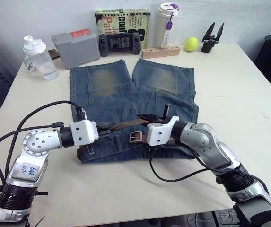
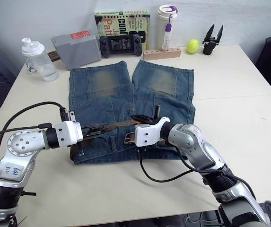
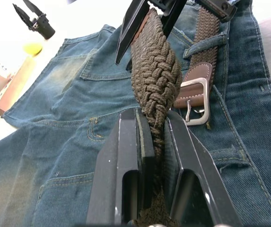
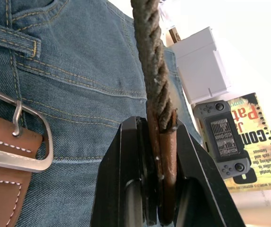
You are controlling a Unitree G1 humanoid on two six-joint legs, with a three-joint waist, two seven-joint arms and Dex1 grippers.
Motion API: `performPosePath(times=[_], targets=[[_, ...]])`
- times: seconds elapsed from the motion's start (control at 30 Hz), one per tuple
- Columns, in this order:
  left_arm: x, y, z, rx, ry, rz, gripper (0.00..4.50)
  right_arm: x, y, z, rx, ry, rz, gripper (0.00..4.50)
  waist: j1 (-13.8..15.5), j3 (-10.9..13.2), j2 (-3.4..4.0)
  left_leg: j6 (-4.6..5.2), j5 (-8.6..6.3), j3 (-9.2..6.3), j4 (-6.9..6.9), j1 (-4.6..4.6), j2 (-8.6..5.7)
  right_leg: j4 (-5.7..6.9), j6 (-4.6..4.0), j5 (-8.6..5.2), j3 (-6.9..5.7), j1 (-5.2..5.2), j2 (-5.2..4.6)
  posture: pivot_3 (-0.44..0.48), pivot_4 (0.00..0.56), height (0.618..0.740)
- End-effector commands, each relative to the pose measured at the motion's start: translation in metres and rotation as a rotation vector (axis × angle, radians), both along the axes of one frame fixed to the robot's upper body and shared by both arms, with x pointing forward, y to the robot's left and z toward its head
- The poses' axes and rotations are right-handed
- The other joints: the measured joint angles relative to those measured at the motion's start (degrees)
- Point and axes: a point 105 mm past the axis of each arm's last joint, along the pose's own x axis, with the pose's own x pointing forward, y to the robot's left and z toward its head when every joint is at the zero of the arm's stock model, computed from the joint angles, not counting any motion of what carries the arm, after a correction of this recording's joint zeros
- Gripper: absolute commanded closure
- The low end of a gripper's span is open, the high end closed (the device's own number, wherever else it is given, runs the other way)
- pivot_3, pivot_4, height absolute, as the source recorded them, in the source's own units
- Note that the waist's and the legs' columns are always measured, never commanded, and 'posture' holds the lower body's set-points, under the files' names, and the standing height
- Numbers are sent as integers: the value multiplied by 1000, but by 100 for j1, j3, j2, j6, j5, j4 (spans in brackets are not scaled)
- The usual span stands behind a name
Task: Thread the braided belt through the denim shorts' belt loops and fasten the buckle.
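While braided belt is stretched taut above waistband of denim shorts on table, woven section is clamped between closed fingers of left gripper. Buckle, flat silver frame, lies on denim between grippers. Smooth leather tip is pinched by right gripper, seemingly for feeding toward buckle. Weave coarse, ropelike.

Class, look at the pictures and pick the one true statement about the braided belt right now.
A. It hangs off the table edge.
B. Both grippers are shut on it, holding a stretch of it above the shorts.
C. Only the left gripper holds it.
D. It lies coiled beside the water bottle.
B: the left gripper clamps the braided belt, and the right gripper clamps its leather tip, over the denim shorts near the buckle.
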Motion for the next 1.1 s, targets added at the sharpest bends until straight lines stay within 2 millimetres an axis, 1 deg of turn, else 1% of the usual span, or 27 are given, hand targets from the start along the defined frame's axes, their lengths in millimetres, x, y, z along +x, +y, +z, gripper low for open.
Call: performPosePath(times=[0.03,0.07,0.1,0.13,0.23,0.27,0.33,0.37,0.43,0.53,0.6,0.73,0.83,0.9,0.97,1.07,1.1], targets=[[1,10,12,-107,33,51,3468,-7,4,14,33,-51,21,4500,-2,0,0,0,0,0,0,0,0,0,0,0,0,0,0,0,150,726],[-2,12,17,-150,73,45,3164,-5,6,14,41,-49,15,4500,-2,0,0,0,0,-7,0,0,1,0,0,0,1,0,0,0,150,726],[-4,14,20,-177,104,45,2735,-4,7,14,48,-46,8,4500,-3,0,0,0,0,-10,0,0,1,0,0,0,1,0,0,0,150,726],[-5,20,26,-208,138,62,2295,-1,8,14,58,-43,-10,4500,-4,0,0,0,0,-12,0,0,2,0,0,0,1,0,2,0,150,726],[-18,39,42,-307,269,95,1022,5,11,12,72,-28,-55,4500,-26,6,-1,-1,0,-25,0,0,11,1,-4,-2,3,-3,8,0,150,726],[-20,44,46,-325,291,106,1022,6,12,12,75,-26,-62,4500,-30,9,2,-1,-1,-29,-1,1,12,1,-5,-3,5,-4,8,0,150,726],[-25,61,53,-379,331,155,1022,5,17,10,93,-8,-70,4500,-40,12,8,-2,-1,-36,-4,5,11,0,-5,-3,11,-4,8,0,150,726],[-27,70,58,-434,368,177,1022,5,18,10,100,0,-75,4500,-51,12,8,-2,-1,-35,-5,5,11,0,-5,-3,13,-4,8,0,150,726],[-29,89,70,-543,385,226,1022,6,22,8,106,14,-84,4500,-50,14,12,-2,-1,-35,-4,6,11,0,-5,-3,15,-4,9,0,150,726],[-33,107,77,-640,405,271,1022,4,26,6,106,24,-81,4500,-35,15,12,-3,-1,-38,-1,6,8,0,-5,-3,18,-2,9,0,150,726],[-34,113,78,-664,401,298,1022,2,29,4,103,34,-72,4500,-40,15,12,-4,-2,-36,-3,8,6,0,-5,-3,22,-2,10,0,150,726],[-40,96,68,-639,436,261,1022,2,30,-1,86,51,-79,4500,-62,15,12,-8,-4,-35,-4,10,7,0,-5,-4,26,-2,16,0,150,726],[-40,80,57,-555,434,246,1022,5,28,-1,73,47,-94,4500,-80,15,12,-11,-5,-32,-4,9,8,-1,-6,-4,30,-2,20,0,150,726],[-37,58,53,-454,387,216,1022,6,27,0,68,41,-100,4500,-87,15,12,-12,-6,-28,-3,9,8,-1,-6,-4,35,-2,24,0,150,726],[-29,37,51,-340,301,187,1022,6,26,2,64,33,-97,4500,-83,15,12,-14,-6,-25,-3,8,8,-6,-6,-4,60,0,35,0,150,726],[-21,12,57,-278,192,115,1022,4,28,3,62,32,-87,4500,-111,14,12,-21,-3,-12,-3,6,6,-12,-6,-4,100,3,58,0,150,726],[-19,6,54,-237,159,97,1022,4,29,3,62,33,-84,4500,-134,15,12,-23,-2,-11,-4,6,7,-12,-6,-4,100,2,60,0,150,726]])
